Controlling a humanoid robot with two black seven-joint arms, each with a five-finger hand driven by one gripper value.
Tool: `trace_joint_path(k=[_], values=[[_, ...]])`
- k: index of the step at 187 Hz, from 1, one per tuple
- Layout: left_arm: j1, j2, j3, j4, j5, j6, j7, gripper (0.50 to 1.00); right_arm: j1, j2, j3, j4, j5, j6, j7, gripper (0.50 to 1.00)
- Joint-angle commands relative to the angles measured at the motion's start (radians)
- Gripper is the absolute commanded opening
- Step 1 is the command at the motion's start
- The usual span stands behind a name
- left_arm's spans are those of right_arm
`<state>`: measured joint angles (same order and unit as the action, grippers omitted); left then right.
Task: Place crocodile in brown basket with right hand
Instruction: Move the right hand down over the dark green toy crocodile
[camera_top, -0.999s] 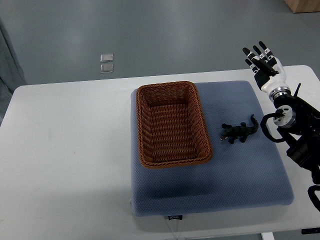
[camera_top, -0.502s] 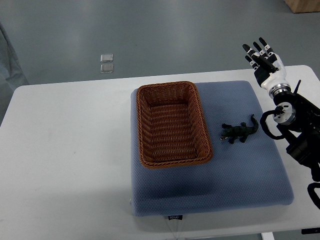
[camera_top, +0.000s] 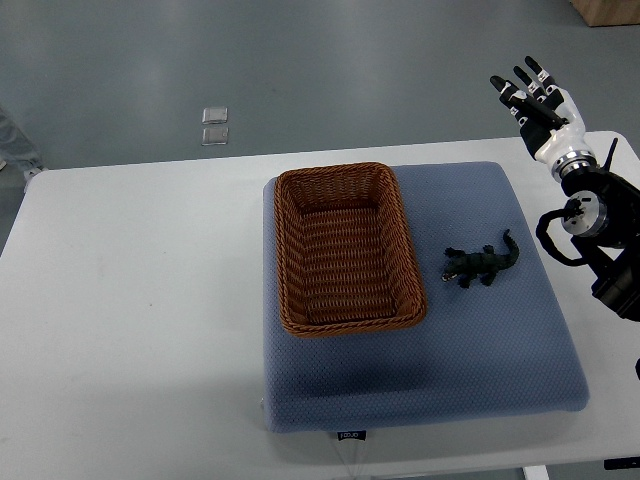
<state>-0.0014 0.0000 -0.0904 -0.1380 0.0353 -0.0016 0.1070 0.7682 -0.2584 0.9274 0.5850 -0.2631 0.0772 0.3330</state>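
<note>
Right robot hand (camera_top: 540, 108): hovering at 1 o'clock from the crocodile, well apart from it, fingers spreading out straight, gripping and touching nothing.
Dark green toy crocodile (camera_top: 482, 264): lying flat on the pad at 3 o'clock from the basket, near it but not touching, head pointing to 9 o'clock, tail curling toward 1 o'clock.
Brown rectangular woven wicker basket (camera_top: 345, 172): sitting on the pad's 10 o'clock part.
Blue-grey square cushion pad (camera_top: 450, 370): lying on the white counter (camera_top: 130, 300).

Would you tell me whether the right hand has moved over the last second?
Yes: the right hand has drifted up and rightward, away from the far corner of the blue cushion.
</note>
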Motion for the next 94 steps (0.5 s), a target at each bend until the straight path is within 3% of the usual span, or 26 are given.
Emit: trace_joint_path(k=[1,56,79,94], values=[[0.000,0.000,0.000,-0.002,0.000,0.000,-0.001,1.000,-0.015,-0.027,-0.033,0.047,-0.015,0.001,0.000,0.928],[0.001,0.000,0.000,-0.002,0.000,0.000,-0.001,1.000,-0.026,-0.188,-0.186,0.237,-0.174,-0.004,0.000,0.928],[0.000,0.000,-0.002,-0.002,0.000,0.000,0.000,1.000,-0.023,-0.260,-0.259,0.289,-0.378,0.027,0.001,0.928],[0.000,0.000,-0.002,-0.002,0.000,0.000,0.000,1.000,-0.023,-0.321,-0.305,0.337,-0.530,0.088,0.004,0.928]])
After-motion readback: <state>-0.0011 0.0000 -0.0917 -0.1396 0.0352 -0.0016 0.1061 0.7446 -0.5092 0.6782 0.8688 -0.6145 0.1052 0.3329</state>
